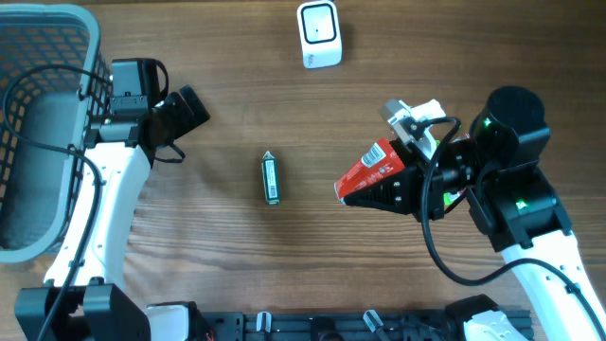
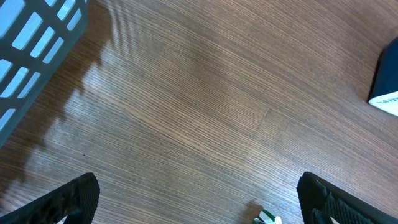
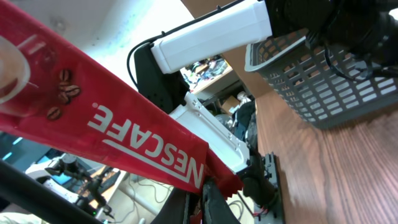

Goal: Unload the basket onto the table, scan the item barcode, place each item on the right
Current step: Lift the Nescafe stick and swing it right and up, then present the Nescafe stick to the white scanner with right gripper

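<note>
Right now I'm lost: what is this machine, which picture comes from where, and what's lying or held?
Two robot arms work at a brown wooden table. One picture looks down from above; the others come from a camera on each wrist. The right arm holds a red Nescafe coffee sachet in shut jaws. The left arm has open, empty jaws. On the table lie a narrow green packet and a small white boxy device, probably the scanner. A grey plastic basket stands beside the left arm.

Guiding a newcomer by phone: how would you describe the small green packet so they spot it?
On the wooden table, look right of the grey basket, to the middle. The packet lies flat, alone: slim and green, unlike the red sachet in the right claw.
</note>
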Motion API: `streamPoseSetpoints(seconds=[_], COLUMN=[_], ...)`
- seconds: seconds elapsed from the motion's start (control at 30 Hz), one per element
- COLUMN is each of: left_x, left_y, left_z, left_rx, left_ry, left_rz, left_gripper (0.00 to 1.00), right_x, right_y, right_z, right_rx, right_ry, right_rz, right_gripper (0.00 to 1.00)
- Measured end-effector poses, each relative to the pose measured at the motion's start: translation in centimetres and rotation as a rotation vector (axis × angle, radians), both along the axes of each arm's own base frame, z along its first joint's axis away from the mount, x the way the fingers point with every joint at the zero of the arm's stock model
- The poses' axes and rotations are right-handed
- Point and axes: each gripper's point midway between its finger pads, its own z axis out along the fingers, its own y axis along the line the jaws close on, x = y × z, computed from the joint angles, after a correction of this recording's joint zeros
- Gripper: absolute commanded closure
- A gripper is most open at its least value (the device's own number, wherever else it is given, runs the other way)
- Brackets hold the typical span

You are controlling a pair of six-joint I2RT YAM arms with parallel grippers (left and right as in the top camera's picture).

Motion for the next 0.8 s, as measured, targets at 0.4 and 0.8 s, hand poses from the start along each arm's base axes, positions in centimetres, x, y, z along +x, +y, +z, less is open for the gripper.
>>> streamPoseSetpoints(seconds=[0.4, 0.8], left_x=[0.0, 0.0], left_y=[0.0, 0.0], left_z=[0.0, 0.0], left_rx=[0.000, 0.000], left_ry=[0.000, -0.001], left_rz=[0.000, 0.000], left_gripper=[0.00, 0.00], right_x=[6.0, 16.9], right_y=[1.4, -4.8], right_z=[-3.4, -14.6], right_rx=[-0.076, -0.742], right_ry=[0.110, 0.233], right_rz=[-0.179, -0.879], right_gripper=[0.96, 0.96])
